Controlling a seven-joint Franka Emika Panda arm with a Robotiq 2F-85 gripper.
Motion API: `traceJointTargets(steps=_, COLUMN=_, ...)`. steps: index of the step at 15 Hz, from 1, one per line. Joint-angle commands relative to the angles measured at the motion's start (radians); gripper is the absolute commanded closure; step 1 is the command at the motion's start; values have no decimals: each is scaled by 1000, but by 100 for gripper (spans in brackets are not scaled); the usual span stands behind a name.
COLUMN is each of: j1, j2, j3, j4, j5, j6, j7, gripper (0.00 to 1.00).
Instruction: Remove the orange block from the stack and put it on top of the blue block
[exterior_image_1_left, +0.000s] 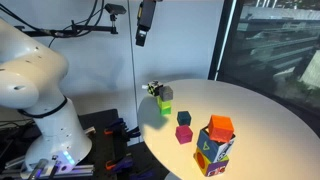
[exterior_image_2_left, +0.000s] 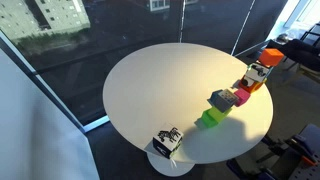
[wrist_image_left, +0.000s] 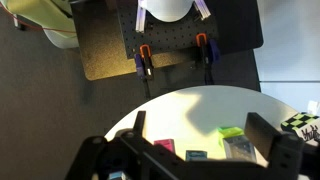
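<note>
The orange block (exterior_image_1_left: 221, 126) sits on top of the stack (exterior_image_1_left: 213, 153), two large patterned cubes near the table's front edge; both also show in an exterior view, the orange block (exterior_image_2_left: 271, 57) on the stack (exterior_image_2_left: 255, 76). The blue block (exterior_image_1_left: 184, 118) stands on the table a little behind a magenta cube (exterior_image_1_left: 184, 134), and it shows at the bottom of the wrist view (wrist_image_left: 198, 155). My gripper (exterior_image_1_left: 143, 36) hangs high above the table, far from the blocks. In the wrist view the gripper (wrist_image_left: 200, 122) is open and empty. The orange block is out of the wrist view.
A green cube (exterior_image_1_left: 165, 109), a grey cube (exterior_image_1_left: 166, 94) and a black-and-white patterned cube (exterior_image_1_left: 154, 89) line up toward the table's far edge. The round white table (exterior_image_1_left: 250, 110) stands beside glass walls. Clamps and a black base plate (wrist_image_left: 170, 40) lie on the robot's stand beside the table.
</note>
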Motion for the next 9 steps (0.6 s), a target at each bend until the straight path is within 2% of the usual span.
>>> traceJointTargets(steps=1, j1=3, j2=1, j3=-2, j4=3, j5=-1, j6=-2, j7=1, gripper=0)
traceJointTargets(steps=9, j1=-6, j2=47, j3=-13, j4=0, j5=-7, j6=62, j7=2, gripper=0)
